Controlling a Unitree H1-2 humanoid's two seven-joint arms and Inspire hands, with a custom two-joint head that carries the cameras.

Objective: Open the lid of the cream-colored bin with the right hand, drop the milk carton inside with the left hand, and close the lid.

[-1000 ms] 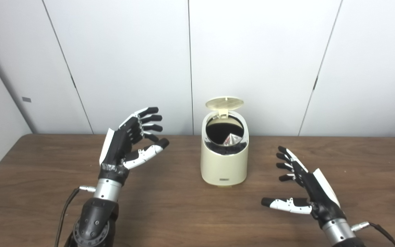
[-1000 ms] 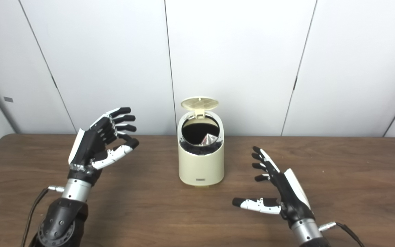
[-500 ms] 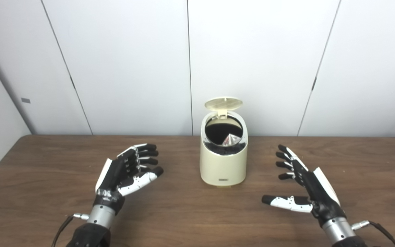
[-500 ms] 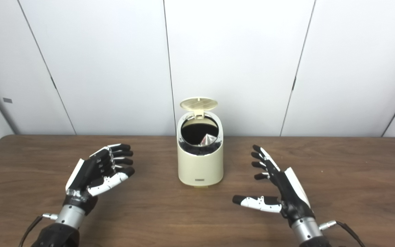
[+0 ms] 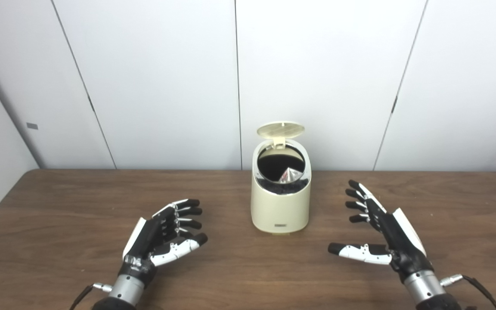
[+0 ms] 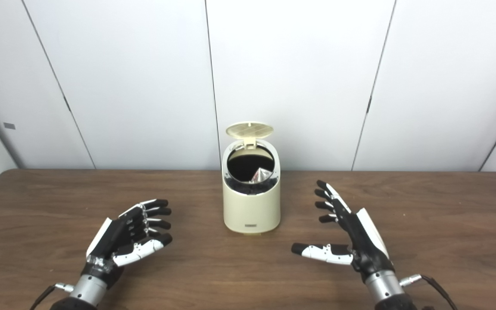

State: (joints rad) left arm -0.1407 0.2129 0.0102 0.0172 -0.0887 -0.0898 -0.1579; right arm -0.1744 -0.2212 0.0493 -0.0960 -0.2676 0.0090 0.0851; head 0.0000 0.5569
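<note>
Both hands, left hand [image 5: 162, 234] and right hand [image 5: 385, 234], hover spread and empty beside the bin [image 5: 280, 202], lid [image 5: 282, 129] raised, apparently the carton [image 5: 289, 174] inside.

Bin [image 5: 280, 202] stands mid-table [image 5: 58, 206], carton [image 5: 290, 174] inside; left hand [image 5: 162, 234] and right hand [image 5: 381, 234] flank it

The cream-colored bin [image 5: 280, 202] stands alone near the table's [image 5: 58, 206] far edge, close before the white wall panels [image 5: 153, 77]. Its lid [image 5: 281, 129] is tipped up at the back, leaving the mouth reachable from above and from the front. Bare wood lies on both sides of the bin, between it and the left hand [image 5: 162, 234] and the right hand [image 5: 381, 234].
</note>
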